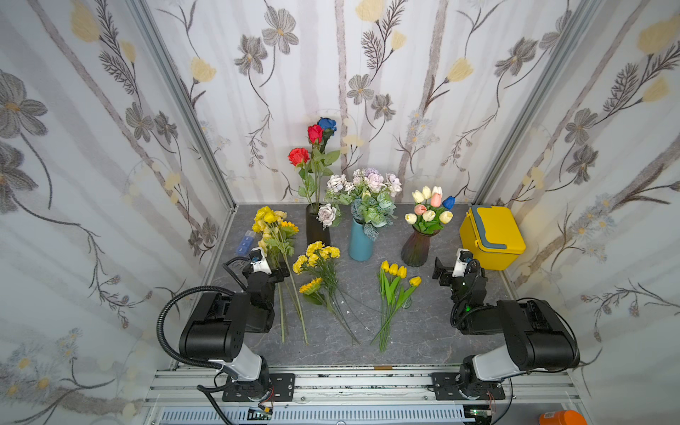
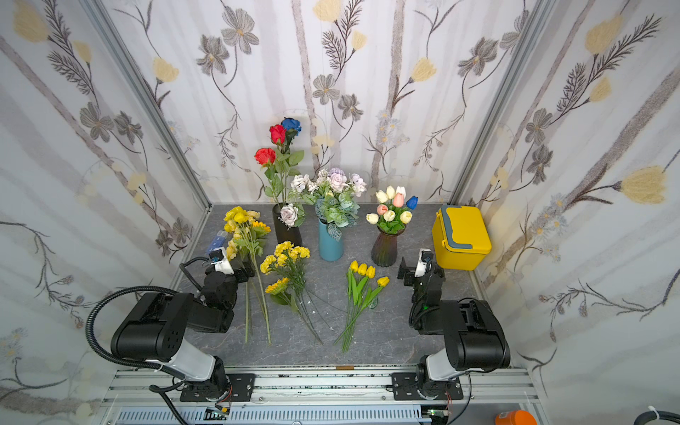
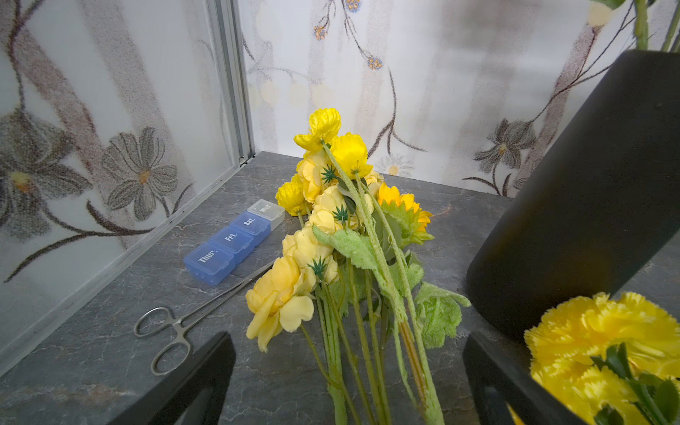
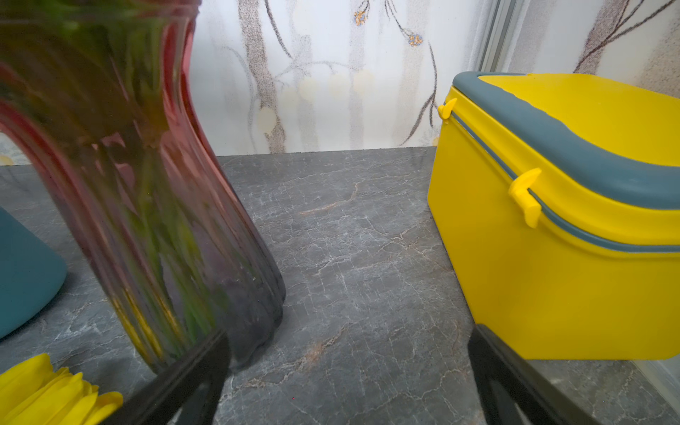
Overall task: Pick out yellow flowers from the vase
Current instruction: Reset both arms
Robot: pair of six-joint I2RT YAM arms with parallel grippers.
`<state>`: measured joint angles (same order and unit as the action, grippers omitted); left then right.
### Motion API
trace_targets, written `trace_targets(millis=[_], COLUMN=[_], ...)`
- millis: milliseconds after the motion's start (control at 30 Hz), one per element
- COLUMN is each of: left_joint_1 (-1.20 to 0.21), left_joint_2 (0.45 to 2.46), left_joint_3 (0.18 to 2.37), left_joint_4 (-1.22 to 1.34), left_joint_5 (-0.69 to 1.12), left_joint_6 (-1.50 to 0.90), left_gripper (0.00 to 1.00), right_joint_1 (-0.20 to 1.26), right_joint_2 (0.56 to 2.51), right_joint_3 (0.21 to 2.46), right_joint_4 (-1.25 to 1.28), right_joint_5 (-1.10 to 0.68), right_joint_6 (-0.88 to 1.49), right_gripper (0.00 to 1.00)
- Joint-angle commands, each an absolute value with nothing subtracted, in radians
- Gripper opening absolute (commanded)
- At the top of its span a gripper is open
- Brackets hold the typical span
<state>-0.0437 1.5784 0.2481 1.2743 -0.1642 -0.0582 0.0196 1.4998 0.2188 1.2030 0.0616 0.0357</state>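
Three bunches of yellow flowers lie flat on the grey table: a left bunch (image 1: 271,226) (image 3: 323,220), a middle bunch of carnations and a sunflower (image 1: 319,257), and yellow tulips (image 1: 395,271) at the right. Behind them stand a black vase (image 1: 317,231) with red and blue roses, a teal vase (image 1: 360,243) with pale blooms, and a dark ribbed glass vase (image 1: 417,252) (image 4: 154,220) with cream, pink and blue tulips. My left gripper (image 1: 270,270) (image 3: 346,382) is open, low over the left bunch's stems, which run between its fingers untouched. My right gripper (image 1: 443,272) (image 4: 349,382) is open and empty beside the glass vase.
A yellow lidded box (image 1: 493,235) (image 4: 552,239) stands at the right wall, close to the right gripper. A blue pill organiser (image 3: 232,243) and metal scissors (image 3: 176,327) lie by the left wall. Patterned walls close in three sides.
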Motion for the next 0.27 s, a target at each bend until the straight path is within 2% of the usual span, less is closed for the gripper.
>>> trace_targets(millis=[0,233], left_joint_1=[-0.041,-0.041], left_joint_2=[1.58,1.58], left_joint_3=[0.248,0.247], left_joint_4=[1.31,1.31], left_joint_5=[-0.161,-0.16], left_joint_6=[-0.052,-0.054], left_gripper=[1.0,1.0], right_joint_1=[0.019,0.018], right_joint_2=[1.503,1.496], right_joint_3=[0.23,0.222], right_joint_4=[1.243,1.247], right_joint_5=[0.079,0.074], right_joint_6=[0.034,0.034], right_gripper=[1.0,1.0])
